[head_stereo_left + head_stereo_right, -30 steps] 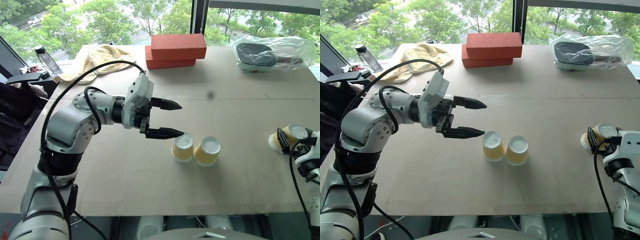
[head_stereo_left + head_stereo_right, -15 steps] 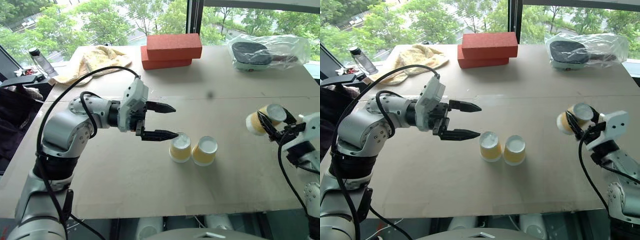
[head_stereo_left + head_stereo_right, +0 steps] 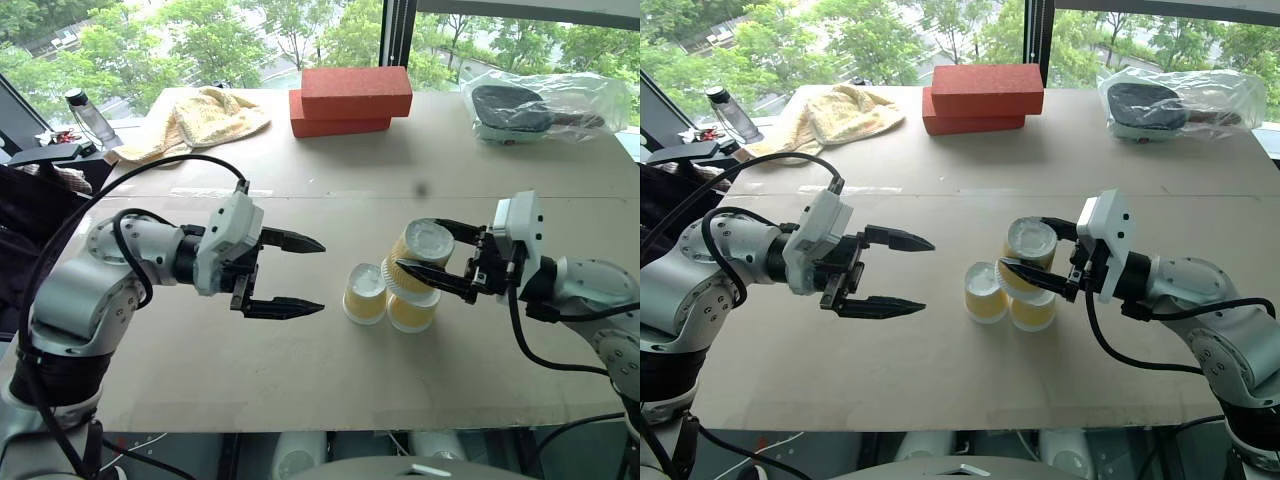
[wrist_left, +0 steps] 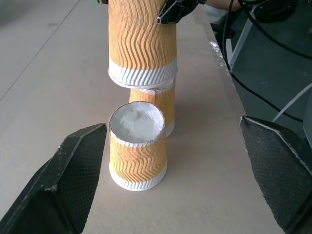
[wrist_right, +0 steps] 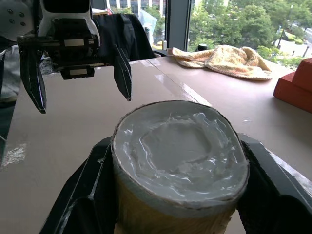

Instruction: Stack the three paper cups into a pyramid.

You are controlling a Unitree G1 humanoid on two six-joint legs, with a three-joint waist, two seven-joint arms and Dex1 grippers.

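Two paper cups stand upside down side by side near the table's middle: the left cup (image 3: 365, 293) and the right cup (image 3: 410, 312). The third cup (image 3: 421, 248) hangs tilted just above the right cup, its white base facing up. My right gripper (image 3: 418, 245) is shut on it from the right. My left gripper (image 3: 321, 275) is open to the left of the pair, apart from it. The left wrist view shows the near cup (image 4: 138, 146), the second cup (image 4: 165, 105) behind it and the held cup (image 4: 141, 44) above.
Two stacked red bricks (image 3: 350, 100) lie at the back centre. A yellow towel (image 3: 200, 115) and a bottle (image 3: 85, 115) are at the back left. A plastic bag with a dark object (image 3: 540, 105) is at the back right.
My right gripper has carried the third cup from the table's right side leftward and upward to above the pair. My left gripper has drawn back to the left, away from the cups.
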